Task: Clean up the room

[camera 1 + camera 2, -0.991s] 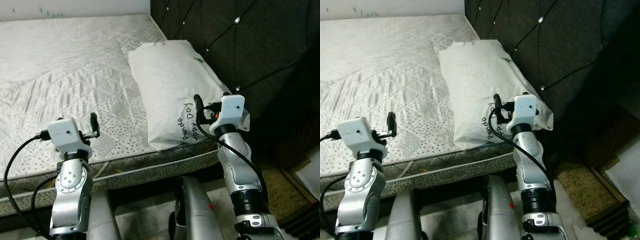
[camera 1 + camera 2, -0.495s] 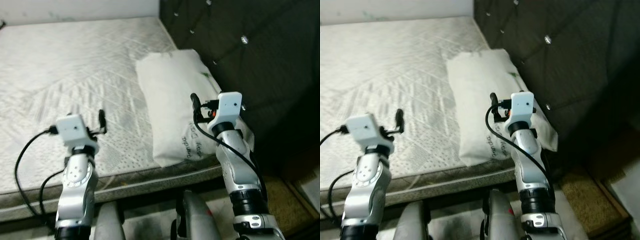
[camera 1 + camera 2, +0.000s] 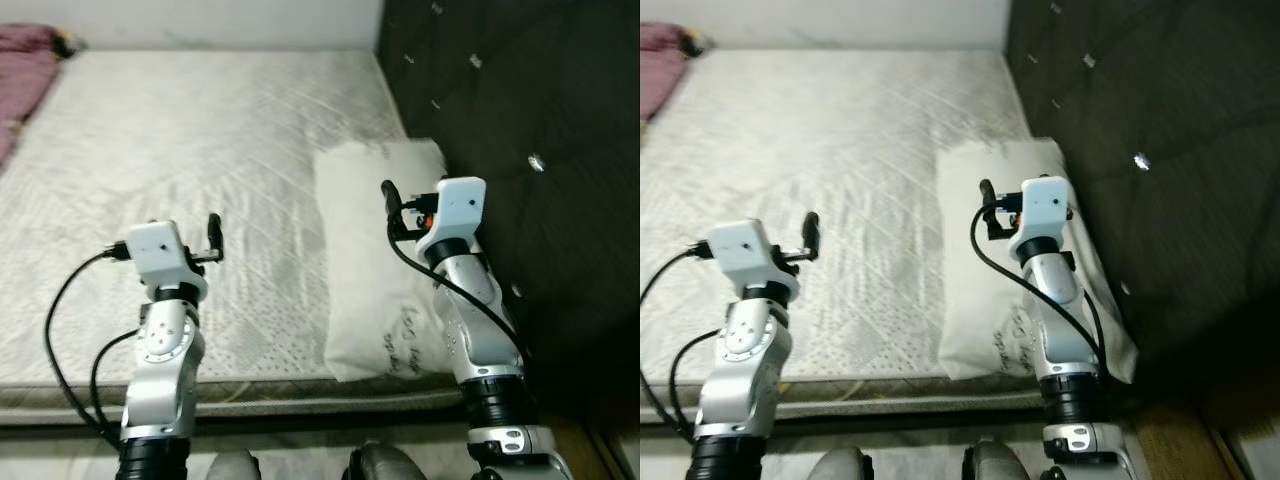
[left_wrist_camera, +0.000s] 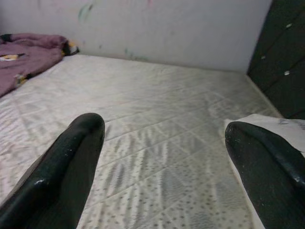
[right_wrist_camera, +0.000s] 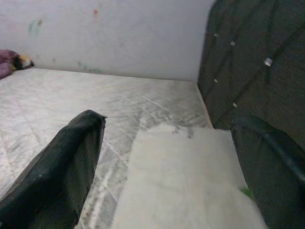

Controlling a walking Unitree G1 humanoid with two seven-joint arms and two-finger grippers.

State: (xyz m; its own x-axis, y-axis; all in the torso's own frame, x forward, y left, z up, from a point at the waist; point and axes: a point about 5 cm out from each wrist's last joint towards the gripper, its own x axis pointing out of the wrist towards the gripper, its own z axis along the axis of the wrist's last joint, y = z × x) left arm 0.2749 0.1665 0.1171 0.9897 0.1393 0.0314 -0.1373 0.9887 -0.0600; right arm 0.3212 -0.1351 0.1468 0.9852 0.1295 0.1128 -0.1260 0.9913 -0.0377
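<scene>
We look down on a bare quilted mattress point(image 3: 220, 130) set against a dark tufted headboard point(image 3: 520, 90) at 3 o'clock and a pale wall point(image 4: 143, 24) at 12 o'clock. A white pillow point(image 3: 370, 260) with dark lettering near its front end lies along the mattress edge, just beside the headboard. A purple blanket point(image 4: 24, 57) is bunched at the far corner of the mattress, at 10 to 11 o'clock, with a small dark and yellow item at its edge that is too small to identify.

Left hand point(image 4: 167, 167): raised above the front part of the mattress at 9 o'clock, fingers point(image 4: 71, 167) spread wide apart, holding nothing.

Right hand point(image 5: 176, 167): raised directly over the pillow at 2 o'clock, fingers point(image 5: 66, 162) likewise wide apart, nothing between them; the pillow's white cover shows in the gap.

Neither hand touches the bedding.
</scene>
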